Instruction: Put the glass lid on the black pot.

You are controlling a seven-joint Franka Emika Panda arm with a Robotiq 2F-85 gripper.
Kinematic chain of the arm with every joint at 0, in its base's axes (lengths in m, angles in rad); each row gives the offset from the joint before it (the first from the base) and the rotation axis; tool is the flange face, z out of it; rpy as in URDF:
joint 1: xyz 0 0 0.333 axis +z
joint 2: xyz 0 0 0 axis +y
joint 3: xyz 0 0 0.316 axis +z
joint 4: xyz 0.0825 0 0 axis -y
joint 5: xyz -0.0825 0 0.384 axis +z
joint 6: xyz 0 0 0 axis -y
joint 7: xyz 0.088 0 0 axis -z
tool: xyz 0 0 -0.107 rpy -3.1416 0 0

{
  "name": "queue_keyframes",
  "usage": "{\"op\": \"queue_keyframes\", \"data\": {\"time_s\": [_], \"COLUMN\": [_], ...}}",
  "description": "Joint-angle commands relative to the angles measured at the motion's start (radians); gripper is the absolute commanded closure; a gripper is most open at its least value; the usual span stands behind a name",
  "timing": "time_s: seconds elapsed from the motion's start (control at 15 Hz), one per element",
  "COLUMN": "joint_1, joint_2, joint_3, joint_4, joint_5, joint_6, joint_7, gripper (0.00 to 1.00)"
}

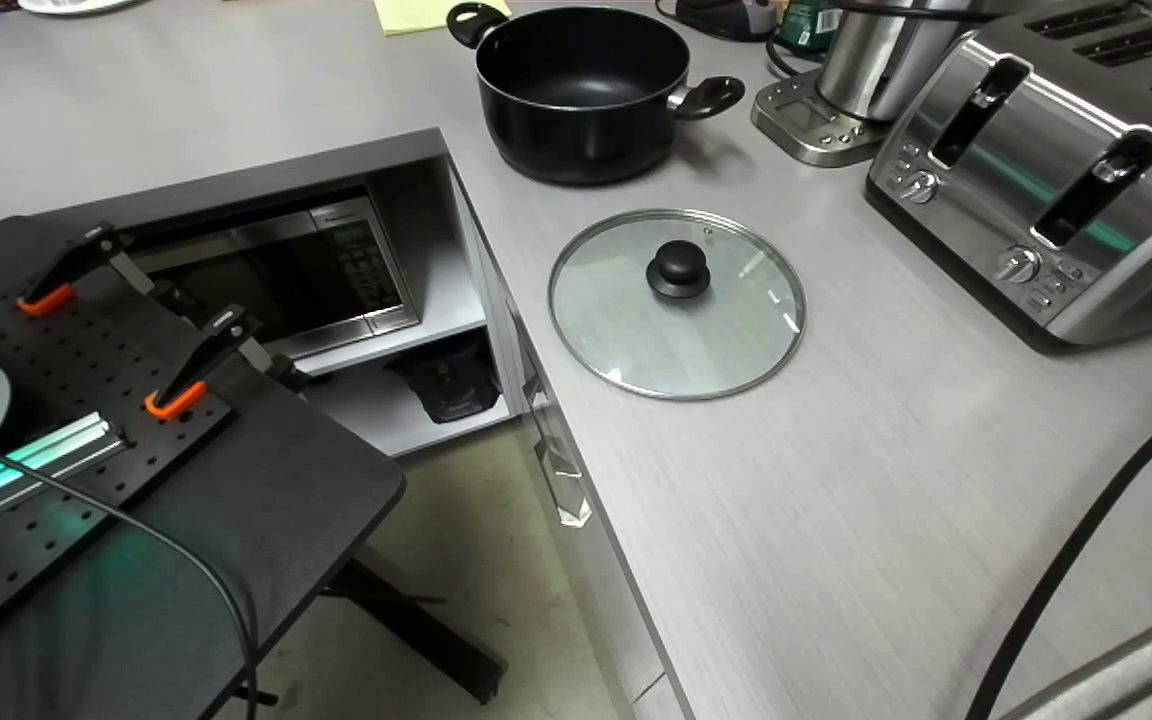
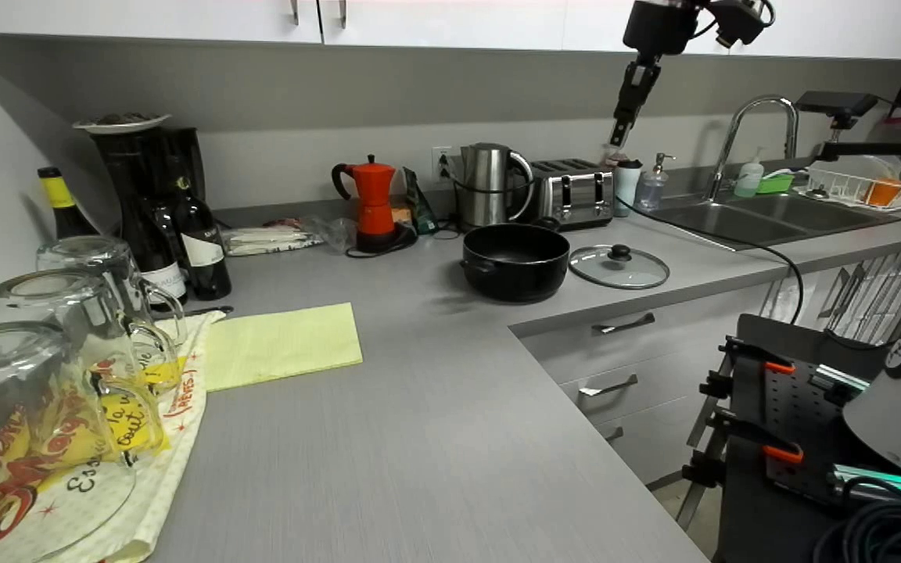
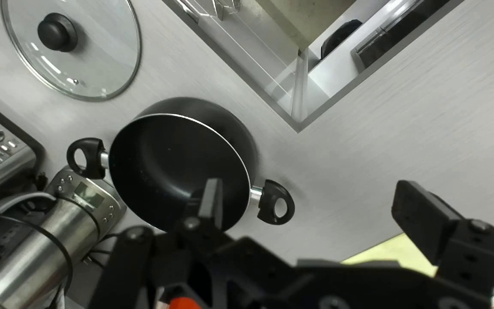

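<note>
Grey counter (image 1: pixel 896 500) bears the glass lid (image 1: pixel 676 345) beside the uncovered black pot (image 1: pixel 586 140); the claw (image 3: pixel 309 193) hangs spread and empty: best centre it over the knob (image 1: pixel 680 265), grip squarely and lift level

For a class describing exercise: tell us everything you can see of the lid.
The lid is a round, clear disc, seemingly glass, edged with a thin metal-looking rim. A black knob stands at its centre, a tiny metallic fitting near the edge. It lies flat, knob up, on the grey counter, beside the pot but apart from it. Only the counter appears to touch it.
</note>
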State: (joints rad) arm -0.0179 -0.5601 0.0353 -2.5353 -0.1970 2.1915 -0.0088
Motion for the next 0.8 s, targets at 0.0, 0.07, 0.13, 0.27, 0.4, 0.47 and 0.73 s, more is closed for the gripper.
{"op": "queue_keyframes", "data": {"time_s": [0.0,0.07,0.13,0.27,0.4,0.47,0.73], "joint_1": [-0.023,-0.032,-0.046,-0.07,-0.093,-0.105,-0.149], "joint_2": [0.07,0.091,0.118,0.177,0.247,0.284,0.44], "joint_3": [-0.112,-0.142,-0.174,-0.23,-0.277,-0.296,-0.348], "joint_4": [0.027,0.034,0.043,0.064,0.096,0.114,0.208], "joint_5": [0.037,0.047,0.054,0.078,0.113,0.132,0.231], "joint_6": [0.021,0.024,0.029,0.043,0.051,0.056,0.059], "joint_7": [-0.098,-0.118,-0.138,-0.17,-0.197,-0.207,-0.221], "gripper": [0.0,0.0,0.0,0.0,0.0,0.0,0.0]}}
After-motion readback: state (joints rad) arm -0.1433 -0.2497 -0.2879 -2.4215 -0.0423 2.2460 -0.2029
